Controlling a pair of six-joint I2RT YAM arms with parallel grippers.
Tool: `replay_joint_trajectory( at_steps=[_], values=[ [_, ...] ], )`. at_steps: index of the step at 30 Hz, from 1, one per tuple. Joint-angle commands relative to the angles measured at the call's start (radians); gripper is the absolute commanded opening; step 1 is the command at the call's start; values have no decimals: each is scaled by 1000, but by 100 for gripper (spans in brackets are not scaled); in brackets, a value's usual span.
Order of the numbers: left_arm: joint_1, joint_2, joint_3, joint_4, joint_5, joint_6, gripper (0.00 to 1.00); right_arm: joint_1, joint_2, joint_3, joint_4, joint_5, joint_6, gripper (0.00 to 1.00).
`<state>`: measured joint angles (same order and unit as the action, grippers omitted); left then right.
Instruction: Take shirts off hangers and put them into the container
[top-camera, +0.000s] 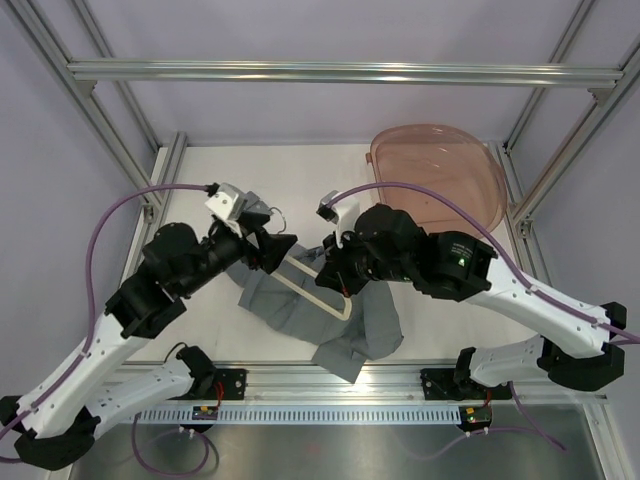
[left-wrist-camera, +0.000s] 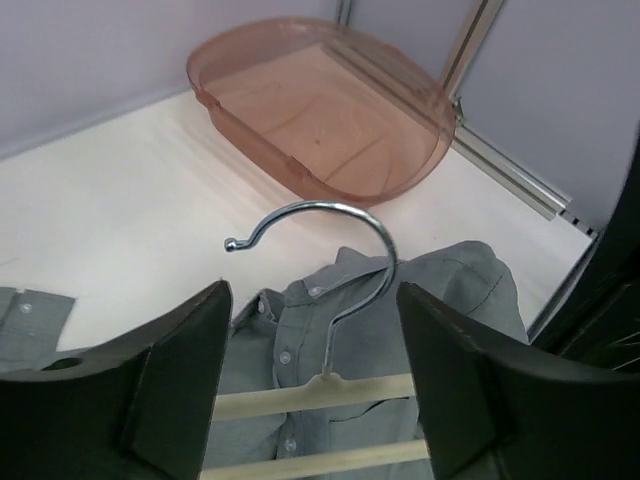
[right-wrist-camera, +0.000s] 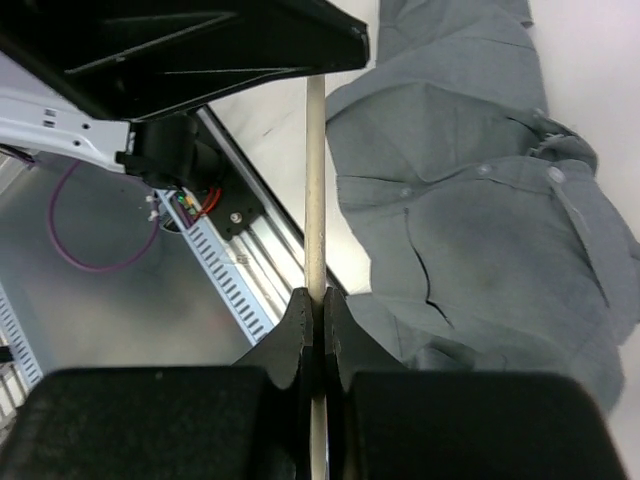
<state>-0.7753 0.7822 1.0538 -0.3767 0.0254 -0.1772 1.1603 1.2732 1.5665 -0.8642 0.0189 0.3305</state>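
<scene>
Right wrist, right gripper (right-wrist-camera: 315, 308) pinching hanger (right-wrist-camera: 314, 180)

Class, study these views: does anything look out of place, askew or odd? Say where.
The grey shirt lies crumpled on the table, outside the empty container. The hanger slants across it, gripped by the shut right pincer.

The shirt (top-camera: 345, 340) is lying on the bench (top-camera: 200, 180) at near centre, between both arms. The hanger (right-wrist-camera: 314, 180) is resting over it, its bar sitting between the right pincer's (right-wrist-camera: 312, 300) closed jaws. The left pincer (left-wrist-camera: 312, 320) is standing just left. The container (top-camera: 440, 175) is sitting far right, well apart.
</scene>
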Motion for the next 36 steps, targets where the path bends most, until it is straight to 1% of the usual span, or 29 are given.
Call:
replay_joint_trajectory(
  at_steps=[1, 2, 5, 6, 10, 12, 13, 14, 15, 17, 18, 19, 21, 22, 23, 24, 28, 30, 32, 36],
  values=[
    [-7, -52, 6, 118, -61, -21, 83, 16, 26, 47, 114, -23, 24, 0],
    [-8, -70, 11, 95, -106, -25, 89, 16, 47, 59, 114, -22, 27, 0],
    [-10, -129, -8, 94, -191, -34, 99, 18, 101, 113, 102, -23, 27, 0],
    [-10, -170, -12, 94, -203, -34, 99, 21, 112, 119, 105, -23, 24, 0],
    [-10, -230, 8, 50, -271, -33, 99, 19, 161, 173, 100, 27, 31, 0],
    [-10, -260, 34, -17, -393, -86, 99, 19, 182, 200, 96, 74, 42, 0],
    [-10, -271, 41, -51, -439, -109, 97, 19, 202, 245, 88, 96, 42, 0],
    [-10, -281, 49, -127, -534, -139, 93, 21, 215, 274, 79, 152, 44, 0],
    [-10, -288, 49, -161, -565, -177, 88, 19, 230, 305, 53, 192, 47, 0],
    [-10, -310, 32, -232, -614, -209, 77, 16, 285, 420, 25, 260, 45, 0],
    [-10, -314, 6, -247, -624, -226, 76, 12, 310, 462, 10, 304, 41, 0],
    [-10, -316, -6, -263, -628, -257, 75, 3, 357, 553, -14, 311, 39, 0],
    [-10, -317, -35, -309, -640, -304, 72, -37, 409, 644, -32, 273, 36, 0],
    [-10, -325, -50, -311, -637, -315, 71, -48, 464, 735, -44, 267, 36, 0],
    [-10, -348, -64, -304, -631, -326, 70, -57, 495, 791, -59, 259, 36, 0],
    [-10, -357, -92, -288, -625, -326, 69, -69, 562, 910, -99, 253, 28, 0],
    [-9, -377, -113, -289, -602, -320, 69, -115, 681, 1116, -150, 199, 24, 0],
    [-9, -388, -117, -288, -585, -318, 69, -140, 693, 1124, -119, 175, 28, 0],
    [-9, -397, -123, -280, -570, -315, 69, -177, 686, 1083, -87, 147, 31, 0],
    [-9, -394, -124, -283, -564, -308, 69, -205, 695, 1073, -47, 144, 19, 0]
  ],
)
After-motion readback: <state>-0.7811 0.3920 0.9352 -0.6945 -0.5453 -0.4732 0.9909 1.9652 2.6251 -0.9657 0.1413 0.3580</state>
